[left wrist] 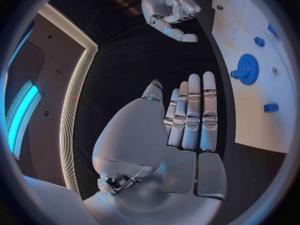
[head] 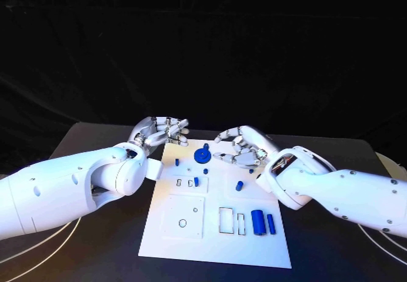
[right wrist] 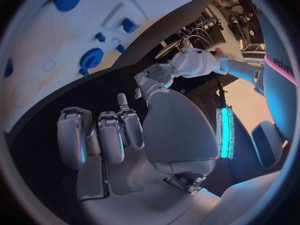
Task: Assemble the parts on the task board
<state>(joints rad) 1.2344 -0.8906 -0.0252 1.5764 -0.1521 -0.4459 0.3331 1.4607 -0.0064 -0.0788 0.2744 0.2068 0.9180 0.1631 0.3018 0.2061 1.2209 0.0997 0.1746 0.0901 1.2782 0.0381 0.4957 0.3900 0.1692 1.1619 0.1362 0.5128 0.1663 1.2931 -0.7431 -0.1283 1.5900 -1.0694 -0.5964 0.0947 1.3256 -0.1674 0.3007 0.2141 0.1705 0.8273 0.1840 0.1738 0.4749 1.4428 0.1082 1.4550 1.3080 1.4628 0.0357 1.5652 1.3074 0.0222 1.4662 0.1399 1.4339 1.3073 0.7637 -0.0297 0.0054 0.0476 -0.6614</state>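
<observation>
The white task board [head: 212,238] lies in the middle of the black table. A blue gear [head: 202,155] stands at its far end, with small blue pegs [head: 196,182] around it and two blue cylinders [head: 257,223] near the front right. My left hand [head: 161,132] hovers just beyond the board's far left corner and holds nothing; its fingers [left wrist: 190,115] are stretched side by side. My right hand [head: 240,147] hangs right of the gear, fingers loosely curved, empty. The gear [left wrist: 247,69] [right wrist: 92,59] stands untouched between both hands.
The board [left wrist: 240,30] [right wrist: 37,50] has rectangular and round recesses in its near half. A short blue peg [head: 239,185] lies close under my right forearm. Black tabletop surrounds the board, with pale curved lines toward the table's left and right edges.
</observation>
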